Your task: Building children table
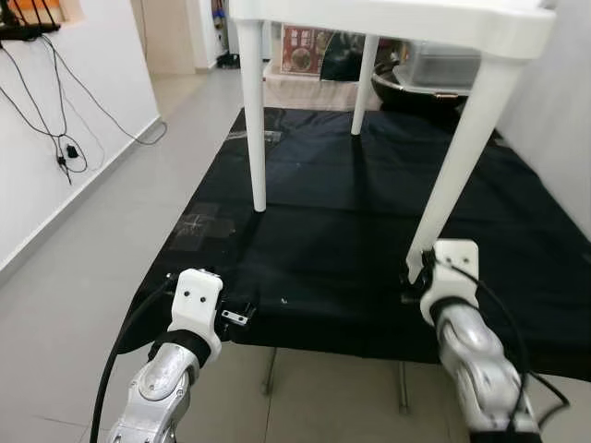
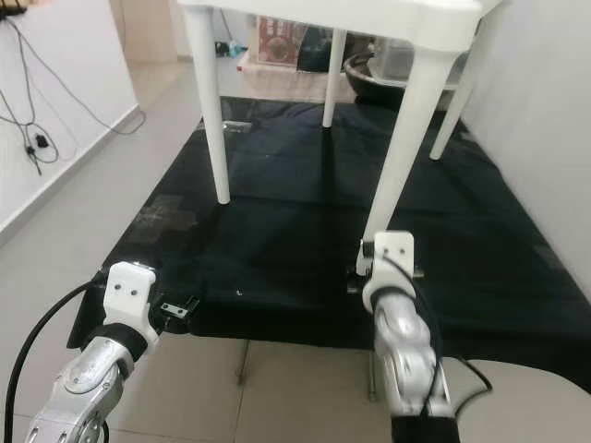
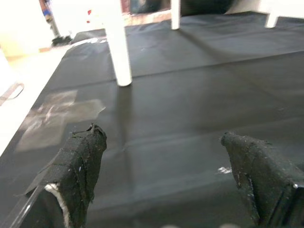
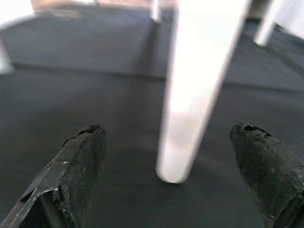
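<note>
A white plastic children's table (image 1: 388, 23) stands upright on a black mat (image 1: 351, 212), all its legs on the mat-covered work table. My right gripper (image 4: 171, 142) is open, low by the near right leg (image 1: 457, 157), whose foot (image 4: 178, 166) lies between and just ahead of the fingers, untouched. My left gripper (image 3: 166, 152) is open over the mat's near left edge, with nothing between its fingers; the near left leg (image 1: 254, 120) stands well beyond it.
A white wall (image 1: 65, 138) with dangling cables runs along the left. Boxes and a dark pan (image 1: 416, 83) sit behind the table. Clear tape patches (image 1: 199, 226) lie on the mat. Grey tiled floor (image 1: 55, 314) lies below the mat.
</note>
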You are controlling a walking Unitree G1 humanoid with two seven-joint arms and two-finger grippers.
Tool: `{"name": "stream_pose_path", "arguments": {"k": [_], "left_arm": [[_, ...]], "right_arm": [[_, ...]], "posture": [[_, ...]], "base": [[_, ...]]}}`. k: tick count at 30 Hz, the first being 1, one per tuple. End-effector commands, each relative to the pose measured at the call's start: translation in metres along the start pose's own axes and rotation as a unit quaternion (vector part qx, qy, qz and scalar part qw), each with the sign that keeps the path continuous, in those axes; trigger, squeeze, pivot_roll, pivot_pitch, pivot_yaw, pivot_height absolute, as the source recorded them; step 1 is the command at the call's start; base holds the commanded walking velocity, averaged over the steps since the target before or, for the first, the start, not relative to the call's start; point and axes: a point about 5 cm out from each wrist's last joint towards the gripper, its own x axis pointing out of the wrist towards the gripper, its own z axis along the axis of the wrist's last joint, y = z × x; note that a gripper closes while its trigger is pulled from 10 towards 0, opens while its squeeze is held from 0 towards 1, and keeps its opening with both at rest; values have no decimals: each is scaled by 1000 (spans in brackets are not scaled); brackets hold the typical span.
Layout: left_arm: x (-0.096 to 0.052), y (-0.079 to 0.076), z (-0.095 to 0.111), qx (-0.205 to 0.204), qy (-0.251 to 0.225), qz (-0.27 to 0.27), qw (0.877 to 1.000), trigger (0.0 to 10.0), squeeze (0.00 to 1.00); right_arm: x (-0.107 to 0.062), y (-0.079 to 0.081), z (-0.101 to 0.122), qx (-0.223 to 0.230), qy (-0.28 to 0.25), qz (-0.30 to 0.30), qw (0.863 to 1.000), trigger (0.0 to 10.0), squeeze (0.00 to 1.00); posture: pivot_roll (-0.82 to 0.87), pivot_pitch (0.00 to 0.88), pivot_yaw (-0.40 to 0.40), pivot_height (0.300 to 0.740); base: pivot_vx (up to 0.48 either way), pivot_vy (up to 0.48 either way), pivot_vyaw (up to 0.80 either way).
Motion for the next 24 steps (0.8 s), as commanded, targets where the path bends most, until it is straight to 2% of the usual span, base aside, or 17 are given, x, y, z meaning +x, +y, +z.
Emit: {"name": "stream_pose_path", "arguments": {"k": [1, 3, 7, 8, 10, 14, 15, 17, 20, 24], "left_arm": [[-2, -1, -2, 2, 5, -5, 1000, 10000, 0], [-2, 0, -1, 5, 4, 0, 1000, 10000, 0], [-3, 1, -1, 6, 3, 3, 1000, 10000, 0], [-5, 5, 1, 5, -3, 25, 1000, 10000, 0], [-9, 9, 3, 3, -8, 46, 999, 10000, 0], [-13, 12, 4, 7, -8, 62, 998, 10000, 0], [-20, 15, 3, 12, -4, 87, 996, 10000, 0], [-25, 18, 1, 15, 1, 105, 994, 10000, 0], [-29, 19, 0, 15, 4, 115, 993, 10000, 0], [-32, 15, -4, 14, 9, 118, 993, 10000, 0]], "right_arm": [[-6, 10, 12, 6, -25, 32, 999, 10000, 0], [-15, 11, 13, -22, -36, 39, 998, 10000, 0], [-17, 11, 13, -36, -39, 39, 998, 10000, 0], [-27, 8, 11, -57, -36, 30, 997, 10000, 0], [-34, 5, 9, -79, -30, 21, 996, 10000, 0], [-36, 1, 5, -90, -13, 6, 996, 10000, 0], [-36, -1, 2, -114, 5, -10, 993, 10000, 0], [-35, -1, 3, -132, 10, -18, 991, 10000, 0], [-35, 1, 4, -139, 6, -14, 990, 10000, 0], [-35, 5, 5, -138, -27, 9, 990, 10000, 0]], "posture": [[-87, 0, -33, 740], [-86, 0, -33, 740], [-86, 0, -33, 740], [-85, 0, -32, 740], [-82, 0, -33, 740], [-80, 0, -34, 740], [-67, 0, -39, 740], [-64, 0, -40, 740], [-63, 0, -39, 740], [-59, 0, -45, 740]], "base": [[0, 0, 0], [0, 0, 0], [0, 0, 0], [0, 0, 0], [0, 0, 0], [0, 0, 0], [0, 0, 0], [0, 0, 0], [0, 0, 0], [0, 0, 0]]}}
